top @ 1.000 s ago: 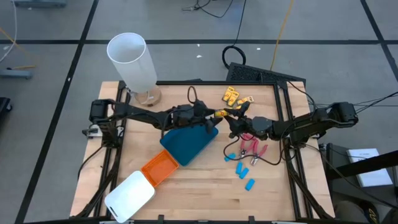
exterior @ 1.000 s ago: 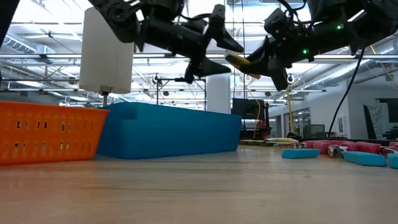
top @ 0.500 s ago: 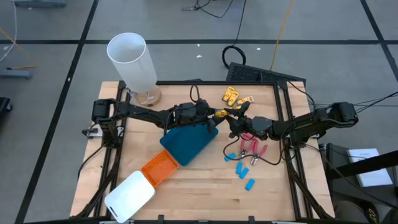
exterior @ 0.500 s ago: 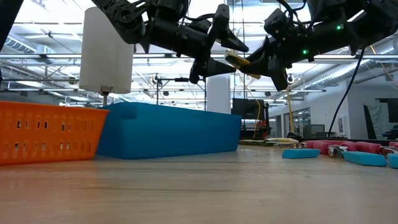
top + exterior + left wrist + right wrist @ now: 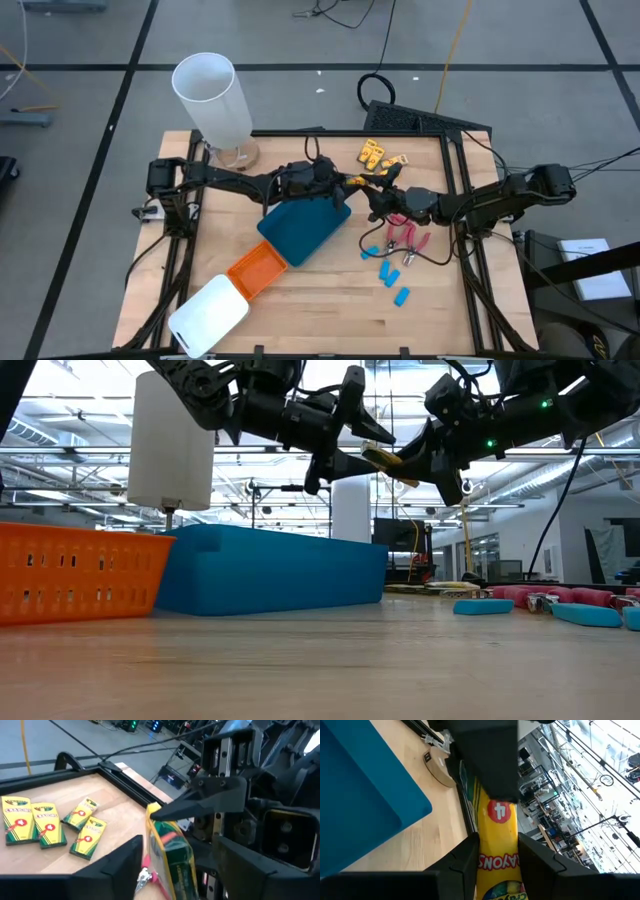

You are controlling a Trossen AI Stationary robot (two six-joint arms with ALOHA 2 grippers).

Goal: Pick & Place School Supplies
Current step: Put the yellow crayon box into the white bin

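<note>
A yellow crayon box [image 5: 355, 182] hangs in the air over the table's middle, near the teal tray's far corner. My right gripper [image 5: 368, 192] comes from the right and is shut on it. My left gripper [image 5: 340, 185] comes from the left and is open. Its fingers stand above and below the box's free end [image 5: 378, 455]. More yellow crayon boxes [image 5: 375, 155] lie flat near the far edge. Light-blue pieces [image 5: 390, 270] and pink-handled scissors [image 5: 408, 240] lie on the table to the right. My right gripper pinches the crayon box [image 5: 498, 845] between its two fingers [image 5: 465, 860], one on each long side, at the box's right-hand end. It comes nearly level from the table's right. The box is lifted clear and sticks out along the fingers toward the left. My left gripper [image 5: 177, 865] has the box's free end [image 5: 167, 835] between its open fingers; whether they touch it I cannot tell.
The teal tray [image 5: 305, 228], orange tray [image 5: 258, 268] and white tray [image 5: 208, 315] lie in a slanting row toward the near left corner. A tall white cylinder [image 5: 212, 98] stands at the far left. A black frame [image 5: 455, 170] borders the table's right side.
My left gripper has moved a little toward the table's right and slightly up, and now stands around the free end of the crayon box, still open. My right gripper and the box have kept still.
</note>
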